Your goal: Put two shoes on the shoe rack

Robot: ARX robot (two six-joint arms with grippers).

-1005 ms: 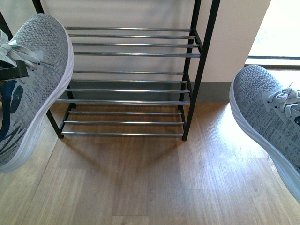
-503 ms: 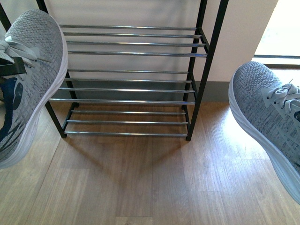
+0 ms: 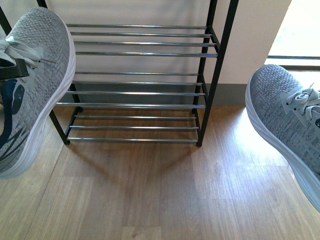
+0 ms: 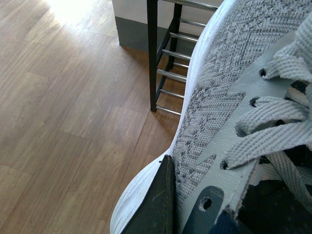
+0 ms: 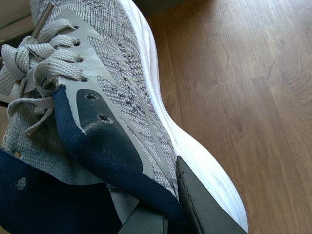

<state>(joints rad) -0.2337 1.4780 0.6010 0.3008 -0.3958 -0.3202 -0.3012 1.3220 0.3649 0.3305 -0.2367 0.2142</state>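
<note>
Ahead on the wood floor [image 3: 150, 190] stood the shoe rack [image 3: 135, 93]. Left hand [image 4: 187, 214] clamped the left shoe [image 3: 40, 65], masking the rack's left post; right hand [image 5: 170, 217] clamped the right shoe [image 3: 280, 115].

Wood-plank floor [image 3: 150, 200], light brown, sunlit towards the right. Shoe rack [image 3: 135, 105] stands directly on it (black frame, silver bars), close against the wall [image 3: 150, 12].
</note>
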